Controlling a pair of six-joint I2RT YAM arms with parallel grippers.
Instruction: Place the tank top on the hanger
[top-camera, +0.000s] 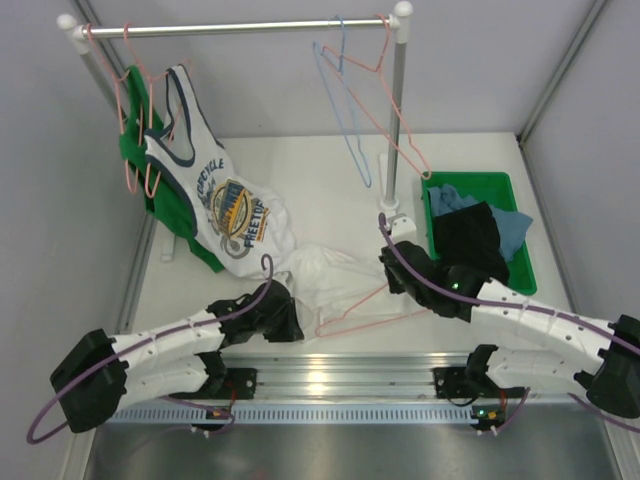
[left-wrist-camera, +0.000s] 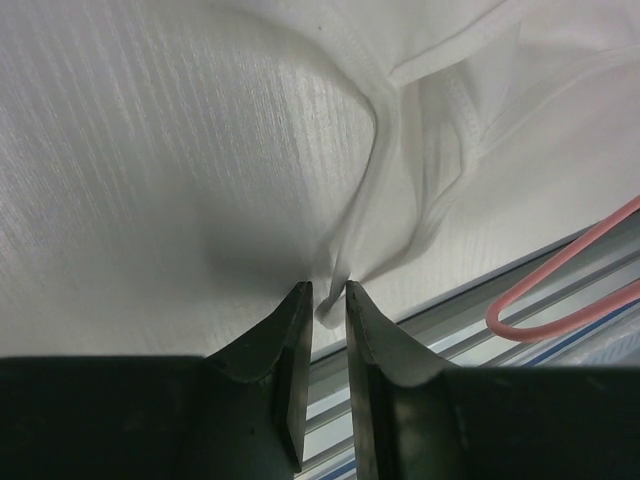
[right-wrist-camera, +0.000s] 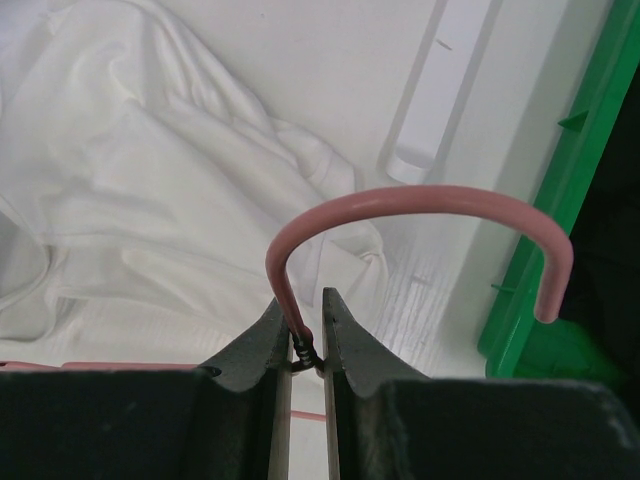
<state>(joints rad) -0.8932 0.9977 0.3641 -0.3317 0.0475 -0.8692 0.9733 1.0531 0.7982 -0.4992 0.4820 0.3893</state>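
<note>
Top view: the tank top (top-camera: 325, 272) lies crumpled between the arms, with the hanger (top-camera: 352, 308) at its 5 o'clock edge. It is not threaded yet.

Left wrist: the left gripper (left-wrist-camera: 328, 292) pinches a fold of fabric, jaws nearly closed, apparently to pull the top taut.

Right wrist: the right gripper (right-wrist-camera: 302, 305) is clamped on the hanger's twisted neck, with the hook arcing toward 2 o'clock — steadying the wire for dressing.
</note>
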